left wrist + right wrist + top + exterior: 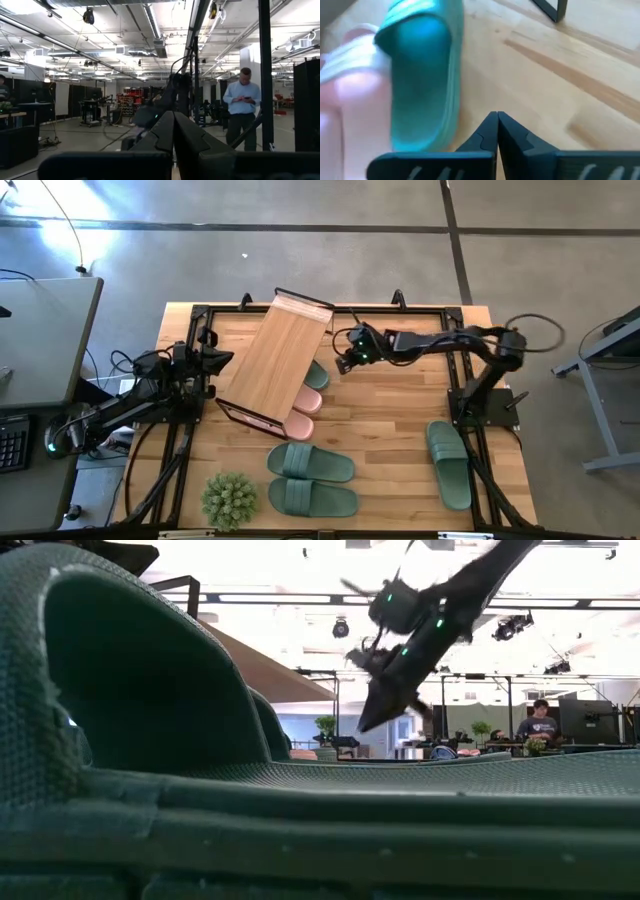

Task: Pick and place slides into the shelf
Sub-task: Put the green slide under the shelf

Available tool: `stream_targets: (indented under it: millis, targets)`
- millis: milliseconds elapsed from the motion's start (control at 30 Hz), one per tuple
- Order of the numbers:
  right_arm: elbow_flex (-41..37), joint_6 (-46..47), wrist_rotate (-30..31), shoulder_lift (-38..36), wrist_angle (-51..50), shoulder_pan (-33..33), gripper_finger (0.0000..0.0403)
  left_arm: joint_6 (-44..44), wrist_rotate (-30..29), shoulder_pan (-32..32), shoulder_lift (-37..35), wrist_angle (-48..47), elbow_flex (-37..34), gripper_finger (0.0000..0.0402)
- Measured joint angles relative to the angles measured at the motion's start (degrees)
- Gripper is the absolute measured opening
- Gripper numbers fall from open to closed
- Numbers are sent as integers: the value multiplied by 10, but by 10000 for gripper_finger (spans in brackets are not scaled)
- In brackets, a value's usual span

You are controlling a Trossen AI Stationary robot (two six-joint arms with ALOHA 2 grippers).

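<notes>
The shelf (280, 360), a light wooden board on a black frame, stands slantwise at the table's middle. A green slide (316, 374) and two pink slides (307, 400) (298, 425) stick out from under its right edge. Two more green slides (310, 463) (312, 498) lie side by side near the front. Another green slide (448, 463) lies at the right. My right gripper (345, 360) hangs shut above the table, just right of the green slide (420, 75) and touching nothing; its tips (497, 117) point down. My left gripper (173, 120) waits shut at the table's left.
A spiky green plant ball (229, 500) sits at the front left. Bare wood lies between the shelf and the right arm's base (480, 405). In the low view a green slide (150, 740) fills the foreground. A person (241, 107) stands in the room beyond.
</notes>
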Motion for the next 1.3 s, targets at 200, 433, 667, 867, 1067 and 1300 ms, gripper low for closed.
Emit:
stream_targets:
  millis: [200, 433, 667, 867, 1067, 1300]
  targets:
    - [0, -64, 9, -126, -123, 58, 0, 0, 8, 0, 0, 0, 0, 1]
    - [0, -51, -7, -286, -251, 190, 0, 0, 27, 0, 0, 0, 0, 1]
    - [1, 200, 7, -384, -339, 353, 0, 0, 30, 0, 0, 1, 0, 1]
    - [18, 365, 20, -380, -429, 481, 0, 0, 30, 0, 0, 1, 0, 1]
    - [125, 434, 26, -308, -642, 580, 0, 0, 29, 0, 0, 1, 0, 1]
    - [250, 441, 54, -165, -841, 677, 0, 0, 28, 0, 0, 1, 0, 1]
